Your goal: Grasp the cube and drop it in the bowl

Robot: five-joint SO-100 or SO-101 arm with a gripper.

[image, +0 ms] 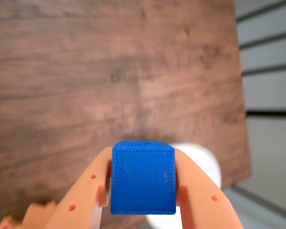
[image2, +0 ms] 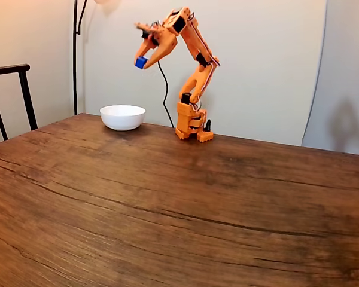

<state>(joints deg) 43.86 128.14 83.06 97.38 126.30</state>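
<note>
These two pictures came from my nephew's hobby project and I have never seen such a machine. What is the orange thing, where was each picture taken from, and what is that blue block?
The orange thing is a small robot arm bolted to a wooden table. At its end sits a two-finger tool that works like a pincer.

The fixed view comes from a camera standing across the table. It shows the whole arm raised high, with a white bowl on the table below and to the left of the tool.

The wrist view comes from a camera riding on the arm itself, looking down past the tool. That is why the orange fingers fill the bottom of it.

The blue block is a small cube. The tool is closed on it, one finger on each side, holding it in the air. The white shape behind the cube is the bowl far below.
</note>
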